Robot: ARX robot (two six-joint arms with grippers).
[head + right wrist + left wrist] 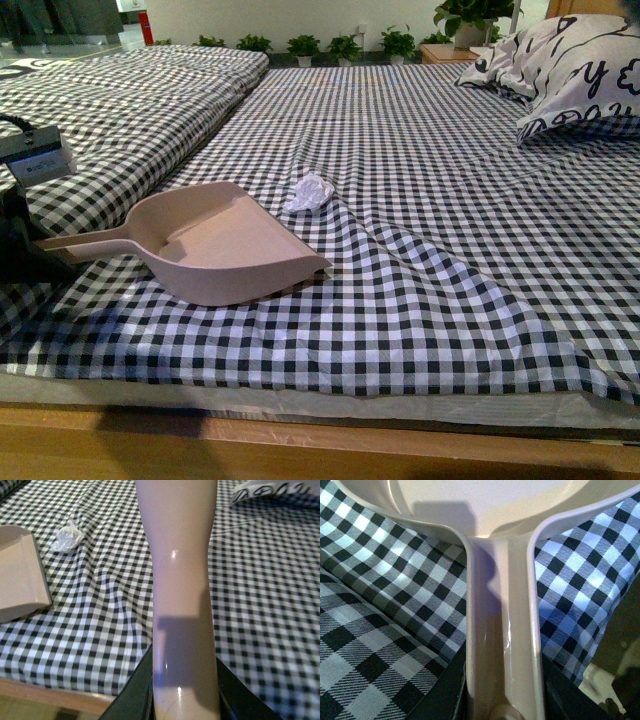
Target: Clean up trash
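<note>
One wad (309, 192) of white paper lies on the checked bedcover (450, 250), just beyond the dustpan (215, 240) mouth's far corner. The left gripper (502, 700) grips the dustpan handle; the right gripper (185, 700) clamps a pale pink handle (180, 580), probably a brush's. Sweeping seems the step in hand: next, bring that tool behind the wad and push it into the pan.

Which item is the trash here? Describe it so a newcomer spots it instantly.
Start at the bed with the black-and-white checked sheet. Near its front left lies a pale pink dustpan. Just past the dustpan's far right corner sits the trash: a small crumpled white paper wad, the only white, wrinkled lump on the sheet and far smaller than the dustpan.
</note>
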